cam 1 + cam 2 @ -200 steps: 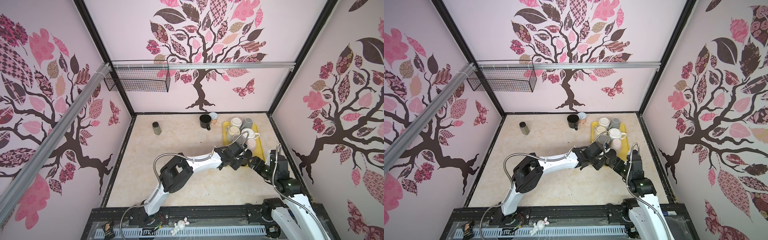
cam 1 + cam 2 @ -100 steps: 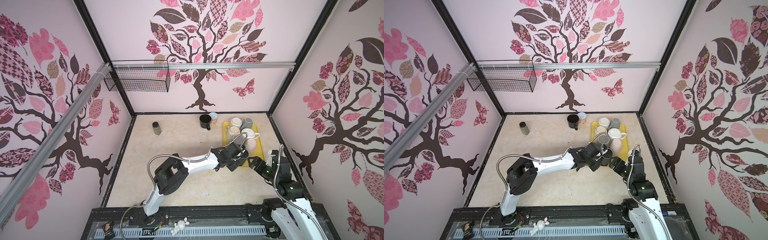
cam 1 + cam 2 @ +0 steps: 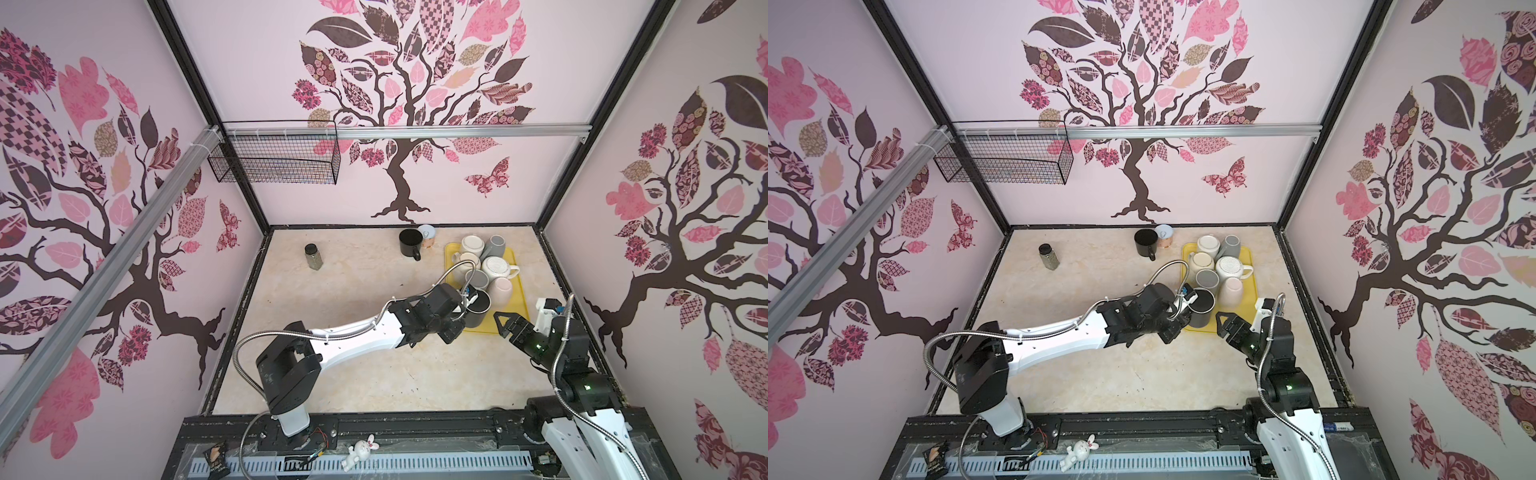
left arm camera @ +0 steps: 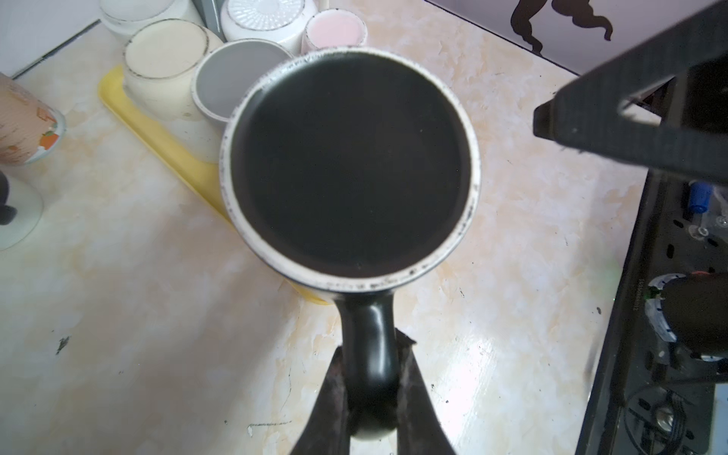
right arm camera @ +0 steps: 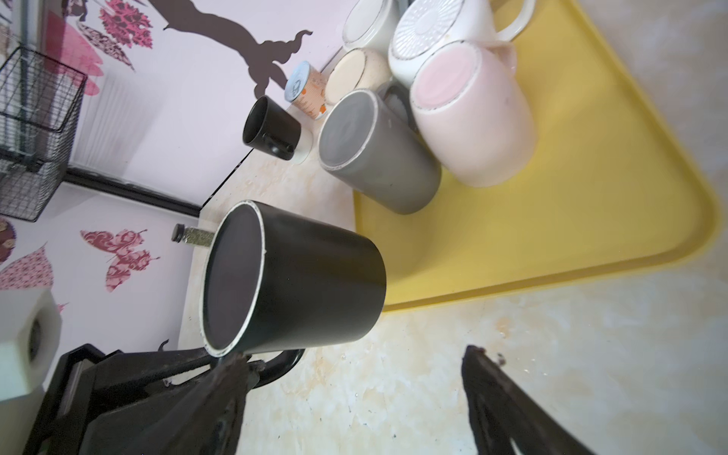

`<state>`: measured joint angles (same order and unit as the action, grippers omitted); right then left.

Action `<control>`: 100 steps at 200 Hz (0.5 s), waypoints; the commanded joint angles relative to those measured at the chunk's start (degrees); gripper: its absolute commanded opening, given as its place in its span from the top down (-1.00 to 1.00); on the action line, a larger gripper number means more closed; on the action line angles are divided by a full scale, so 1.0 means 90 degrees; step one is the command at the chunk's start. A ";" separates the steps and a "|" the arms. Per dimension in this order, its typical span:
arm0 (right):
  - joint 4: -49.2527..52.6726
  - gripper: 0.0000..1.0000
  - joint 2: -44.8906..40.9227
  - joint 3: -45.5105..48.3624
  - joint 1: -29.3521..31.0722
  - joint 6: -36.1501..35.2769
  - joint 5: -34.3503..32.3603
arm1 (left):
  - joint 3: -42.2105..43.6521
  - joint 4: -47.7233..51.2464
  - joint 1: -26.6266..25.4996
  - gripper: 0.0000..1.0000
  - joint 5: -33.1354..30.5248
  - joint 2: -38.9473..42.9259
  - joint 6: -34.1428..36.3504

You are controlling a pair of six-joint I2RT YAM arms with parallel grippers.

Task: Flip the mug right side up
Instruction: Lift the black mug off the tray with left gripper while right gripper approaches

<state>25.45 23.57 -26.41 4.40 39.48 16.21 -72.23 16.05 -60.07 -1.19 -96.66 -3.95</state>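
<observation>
Our left gripper [image 4: 370, 366] has its jaws pinched narrow on the looped handle of the one glossy black ceramic mug [image 3: 477, 311] we must turn. It is base up, a pale unglazed ring round its foot, at the 7 o'clock corner of the yellow plastic tray [image 3: 521, 307], near 3 o'clock on the marbled tabletop [image 3: 353, 374]. At the mug's 3 o'clock our right gripper [image 3: 503, 325] hangs, jaws wide and empty. Six more mugs [image 3: 502, 291] crowd the tray; a second black mug [image 3: 409, 242] stands upright at 12 o'clock.
</observation>
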 commanded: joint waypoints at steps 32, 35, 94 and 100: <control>-0.1799 -0.64 0.0162 0.0627 -0.0017 0.0826 0.1705 | 0.1821 -0.1916 0.1338 1.00 0.0784 0.1869 -0.1443; -0.1977 -0.62 0.0185 0.0705 -0.0010 0.0939 0.1789 | 0.1919 -0.2030 0.1426 1.00 0.0831 0.1973 -0.1552; -0.4376 -0.53 0.1307 0.1174 0.0920 0.2332 0.1611 | 0.3041 -0.4081 0.2376 1.00 0.1838 0.2873 -0.3526; -0.4432 -0.54 0.1495 0.1041 0.1208 0.2276 0.1459 | 0.3070 -0.4249 0.2371 1.00 0.1895 0.2882 -0.3694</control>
<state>-3.36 32.73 -13.21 8.58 56.55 31.33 -46.65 -5.63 -38.83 10.39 -73.25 -28.36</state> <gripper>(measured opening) 0.766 0.139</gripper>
